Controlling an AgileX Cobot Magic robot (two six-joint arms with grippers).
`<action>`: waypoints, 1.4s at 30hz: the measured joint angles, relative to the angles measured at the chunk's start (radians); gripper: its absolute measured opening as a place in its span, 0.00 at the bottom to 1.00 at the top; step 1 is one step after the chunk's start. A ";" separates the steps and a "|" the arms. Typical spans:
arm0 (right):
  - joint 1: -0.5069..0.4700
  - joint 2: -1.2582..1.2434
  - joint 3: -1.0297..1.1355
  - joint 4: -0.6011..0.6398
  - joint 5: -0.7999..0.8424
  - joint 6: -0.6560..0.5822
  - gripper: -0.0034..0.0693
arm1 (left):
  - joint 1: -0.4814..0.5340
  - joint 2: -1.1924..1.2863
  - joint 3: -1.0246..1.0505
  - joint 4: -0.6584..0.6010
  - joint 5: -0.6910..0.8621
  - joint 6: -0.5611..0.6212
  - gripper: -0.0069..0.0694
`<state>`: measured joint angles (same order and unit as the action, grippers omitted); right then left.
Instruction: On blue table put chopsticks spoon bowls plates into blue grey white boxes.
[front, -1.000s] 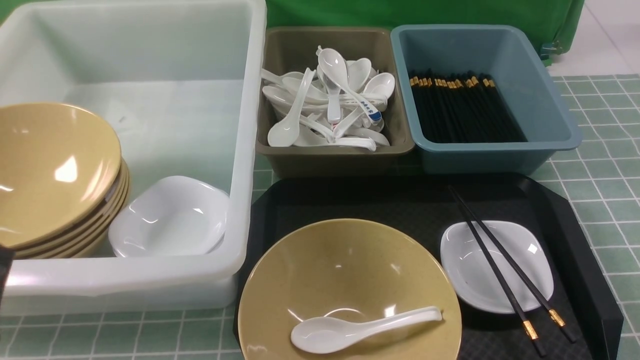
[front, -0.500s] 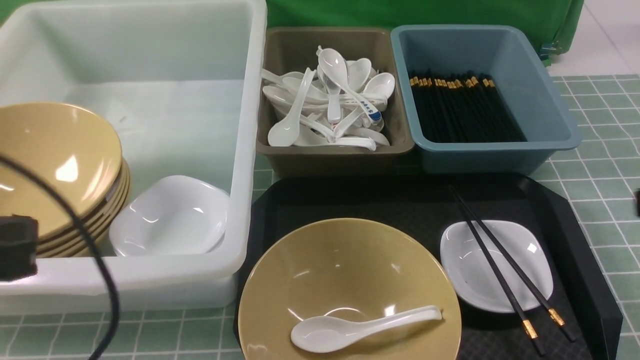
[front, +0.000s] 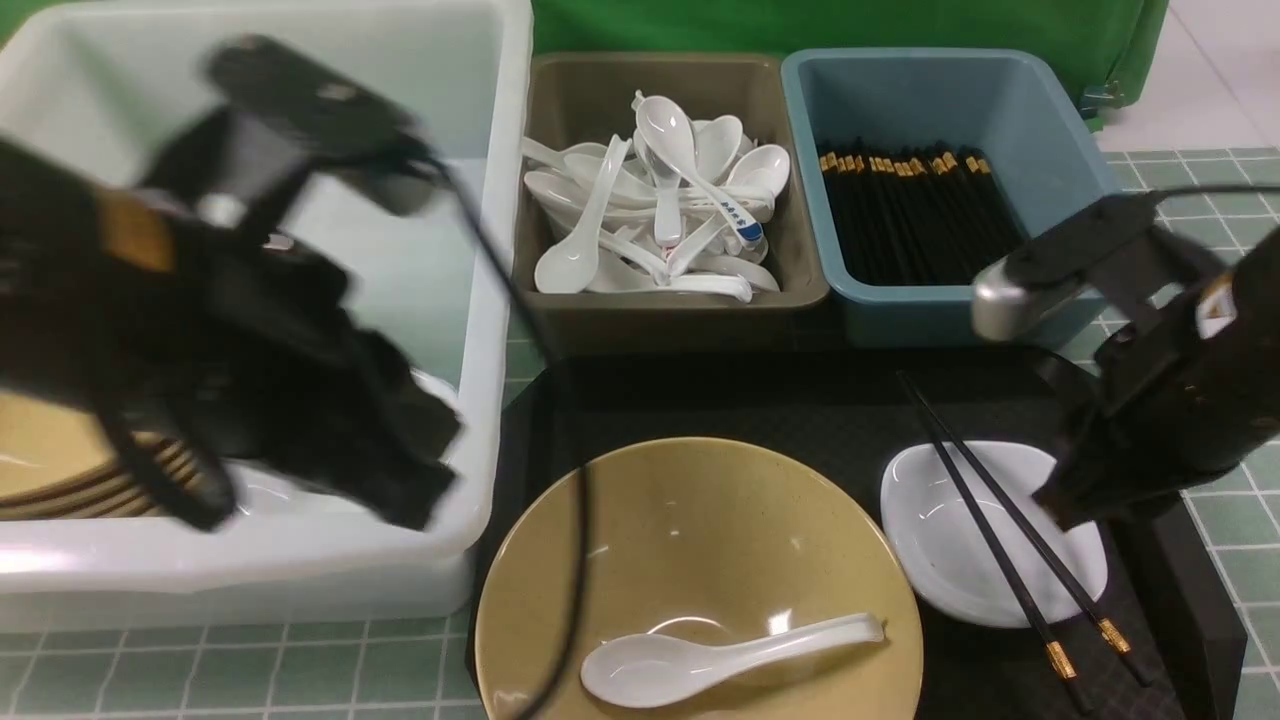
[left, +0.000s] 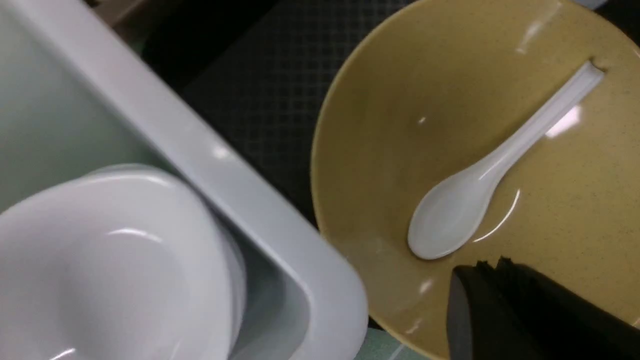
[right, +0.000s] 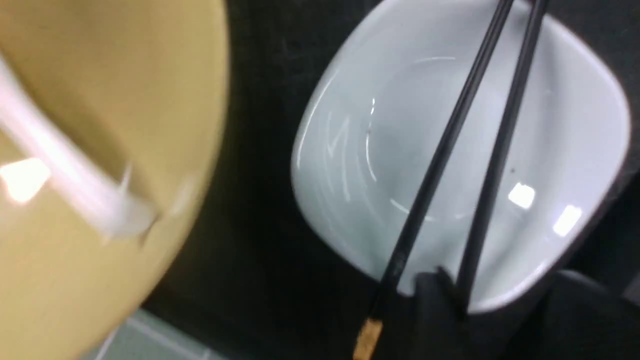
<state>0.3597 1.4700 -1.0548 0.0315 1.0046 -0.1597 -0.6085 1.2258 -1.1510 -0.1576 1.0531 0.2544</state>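
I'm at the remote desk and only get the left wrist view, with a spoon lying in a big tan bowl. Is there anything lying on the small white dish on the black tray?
Observer: Yes, two black chopsticks lie across the plate.

Operator: Where do other chopsticks go?

Observer: A bunch of them lies in the blue box.

Operator: And spoons?

Observer: Many white ones are piled in the grey-brown box, beside the blue one.

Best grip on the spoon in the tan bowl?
I'd pinch the spoon across its narrow handle, coming down from above. It lies scoop-up in the bowl, handle toward the bowl's right side, and the wide scoop looks harder to clamp. Jaws should close across the handle's length.
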 joint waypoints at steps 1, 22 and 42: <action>-0.002 0.016 0.000 0.000 -0.014 0.003 0.69 | -0.010 0.013 -0.001 0.000 -0.005 0.000 0.10; -0.008 0.294 -0.076 -0.003 -0.103 0.033 0.56 | -0.050 0.124 -0.001 -0.002 -0.036 0.007 0.10; -0.016 0.073 -0.244 -0.041 -0.053 0.056 0.26 | -0.019 0.157 -0.074 -0.007 -0.345 -0.081 0.10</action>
<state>0.3436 1.5427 -1.2992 -0.0098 0.9520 -0.1039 -0.6271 1.3829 -1.2250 -0.1643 0.7079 0.1730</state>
